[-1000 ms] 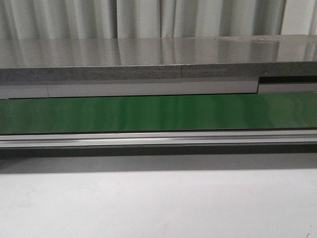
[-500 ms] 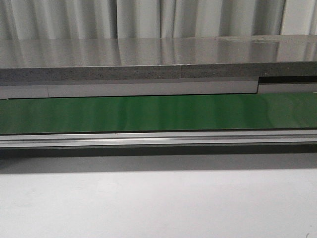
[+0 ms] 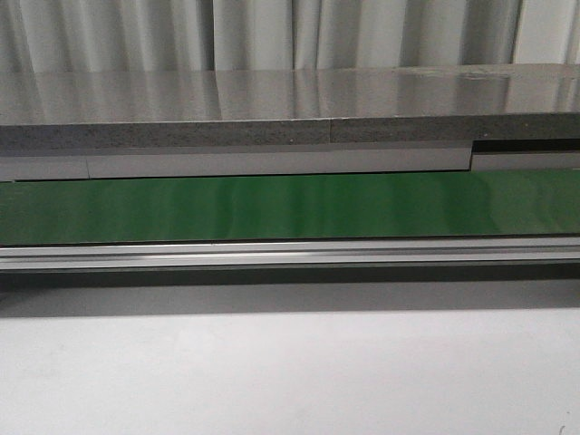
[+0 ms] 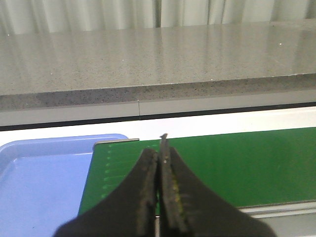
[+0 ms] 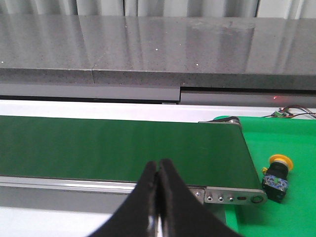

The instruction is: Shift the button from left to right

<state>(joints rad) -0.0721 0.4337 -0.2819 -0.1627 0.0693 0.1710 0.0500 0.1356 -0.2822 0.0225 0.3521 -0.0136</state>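
The button (image 5: 277, 174), a yellow cap on a black body, lies tipped on the green surface (image 5: 291, 207) past the right end of the green conveyor belt (image 5: 123, 148), only in the right wrist view. My right gripper (image 5: 158, 165) is shut and empty over the belt's near rail, well apart from the button. My left gripper (image 4: 160, 148) is shut and empty over the belt's (image 4: 222, 168) left end. Neither gripper nor the button shows in the front view, which shows only the belt (image 3: 290, 207).
A blue tray (image 4: 44, 182) sits at the belt's left end. A grey stone counter (image 3: 290, 109) runs behind the belt, an aluminium rail (image 3: 290, 254) along its front, and a white table (image 3: 290, 372) lies before it. Wires (image 5: 291, 112) lie at the far right.
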